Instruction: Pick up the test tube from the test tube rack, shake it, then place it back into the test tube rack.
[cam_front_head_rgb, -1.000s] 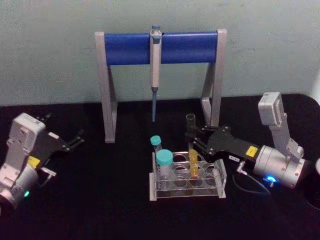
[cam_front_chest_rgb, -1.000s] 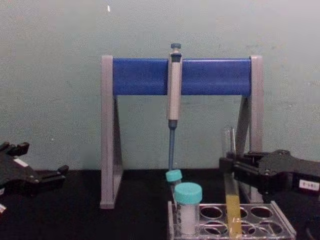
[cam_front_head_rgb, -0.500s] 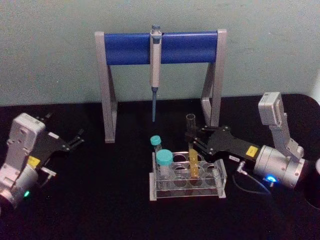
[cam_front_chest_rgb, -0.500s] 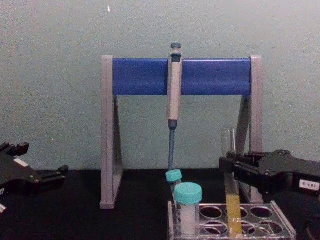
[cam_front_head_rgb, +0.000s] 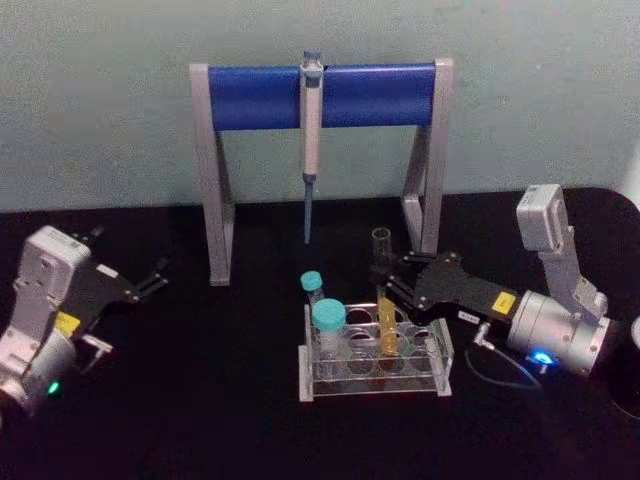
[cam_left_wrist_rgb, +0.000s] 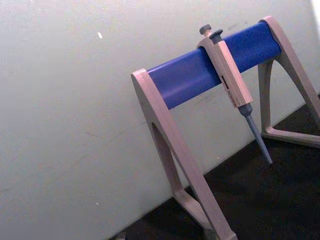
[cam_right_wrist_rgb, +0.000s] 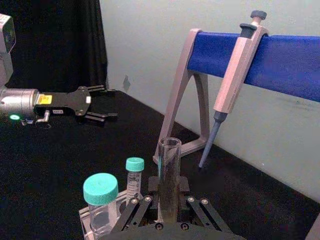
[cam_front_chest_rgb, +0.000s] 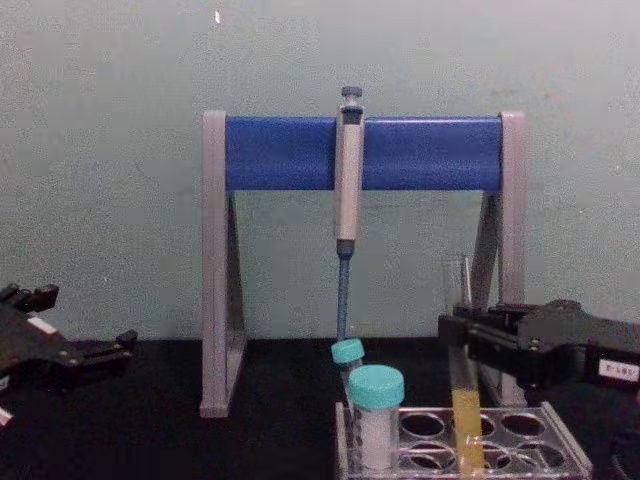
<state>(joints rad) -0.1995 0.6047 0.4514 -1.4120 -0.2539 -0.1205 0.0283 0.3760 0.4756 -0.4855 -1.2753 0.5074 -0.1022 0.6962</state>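
- One pipette stand (cam_front_head_rgb: 320, 95) is seen at the back of the worktop (cam_front_head_rgb: 200, 400), with one grey pipette (cam_front_head_rgb: 311, 130) hung on it.
- One left gripper (cam_front_head_rgb: 150, 280) is parked well apart at the left, its fingers spread widely.
- One test tube rack (cam_front_head_rgb: 375, 375) is set centrally; two teal-capped tubes (cam_front_head_rgb: 327, 325) are held in it.
- One test tube (cam_front_chest_rgb: 462, 380) is held upright, long axis vertical, its yellow end just inside a rack hole, by the closed right gripper (cam_front_chest_rgb: 455, 335), the nearer one.
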